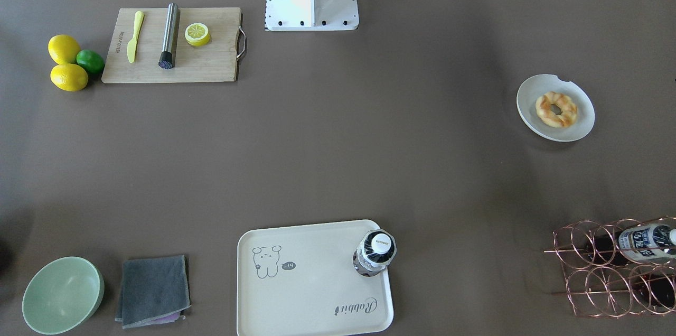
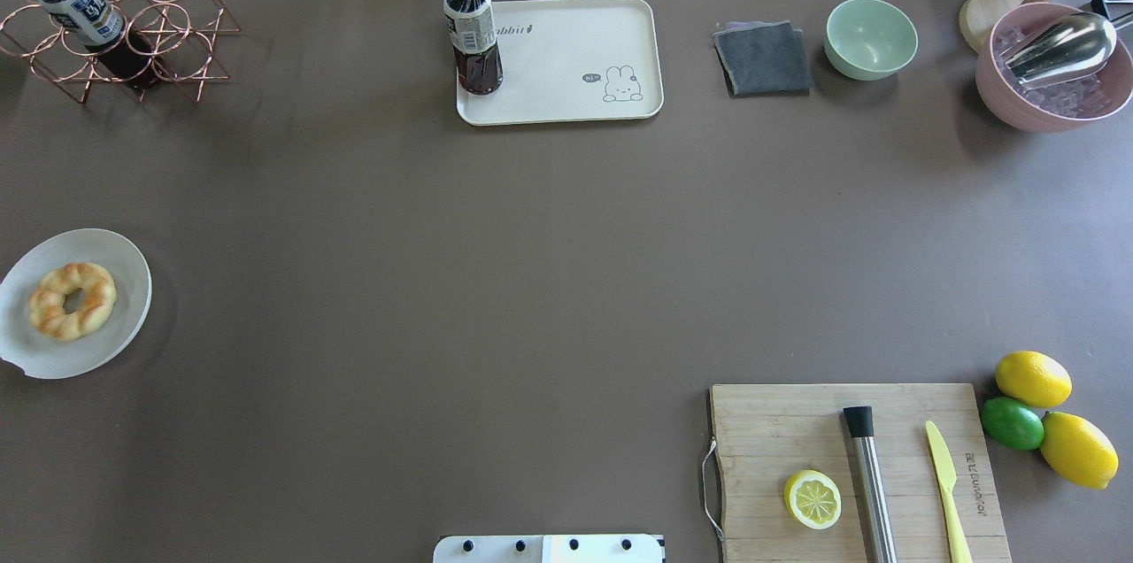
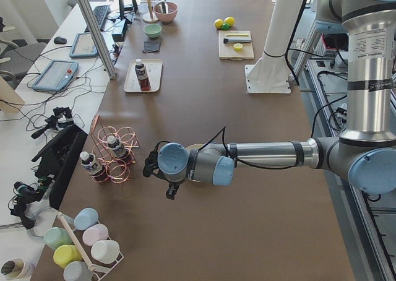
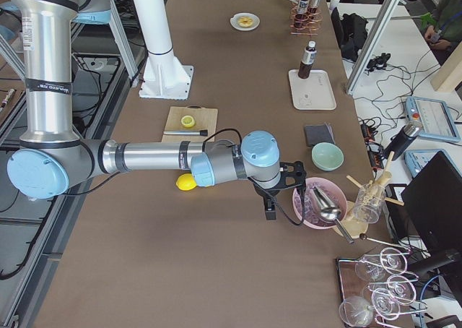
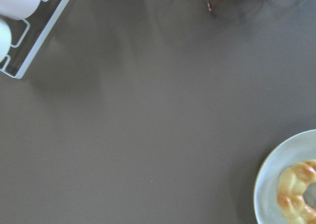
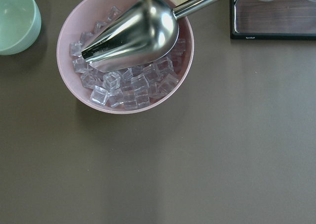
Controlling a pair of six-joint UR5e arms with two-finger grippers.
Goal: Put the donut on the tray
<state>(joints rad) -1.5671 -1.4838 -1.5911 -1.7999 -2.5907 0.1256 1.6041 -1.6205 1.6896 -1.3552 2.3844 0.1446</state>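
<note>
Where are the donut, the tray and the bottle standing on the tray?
donut (image 1: 568, 114): exterior front-facing view, on its ring, beside the hole.
tray (image 1: 311, 283): exterior front-facing view, on the bare middle of its floor.
bottle (image 1: 381, 243): exterior front-facing view, on its white cap.

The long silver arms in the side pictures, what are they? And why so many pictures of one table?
They are two robot arms, each ending in a two-finger gripper. Two pictures look down on the table from above, two look along it from its ends, and two come from little cameras on the wrists. The left gripper hangs near the donut, which lies on a round white plate. The right gripper hangs near a pink bowl of ice with a metal scoop. I cannot tell whether they are open or shut; nothing shows in them. Also on the table: a cream tray with a bottle standing on it, and a cutting board with a lemon half.
</note>
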